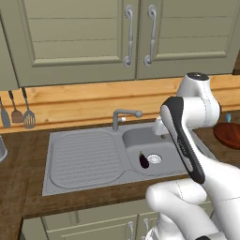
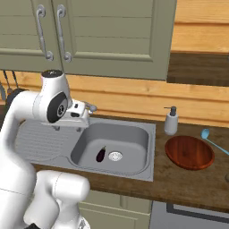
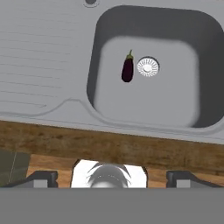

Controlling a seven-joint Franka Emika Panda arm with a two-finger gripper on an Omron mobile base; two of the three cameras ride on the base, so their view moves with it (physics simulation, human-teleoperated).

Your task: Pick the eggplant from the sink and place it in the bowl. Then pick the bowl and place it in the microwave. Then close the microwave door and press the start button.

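Note:
The small dark purple eggplant point(image 3: 127, 69) lies on the floor of the sink basin point(image 3: 148, 105), just beside the round drain point(image 3: 148, 66). It also shows as the eggplant point(image 1: 143, 160) and the eggplant point(image 2: 101, 154) in the base views. My gripper point(image 3: 111, 178) hovers high above the sink's front edge with its fingertips point(image 3: 41, 177) far apart, open and empty. The reddish-brown bowl point(image 2: 189, 152) sits empty on the wooden counter to the right of the sink point(image 2: 144, 150). The microwave and its door are out of view.
A grey faucet point(image 1: 123, 116) stands behind the basin, and the ribbed drainboard point(image 1: 84, 157) lies to its left. A soap dispenser point(image 2: 171, 120) and a blue spoon point(image 2: 209, 136) are near the bowl. Utensils point(image 1: 18, 113) hang on the wall at left, and cabinets point(image 1: 131, 37) overhang.

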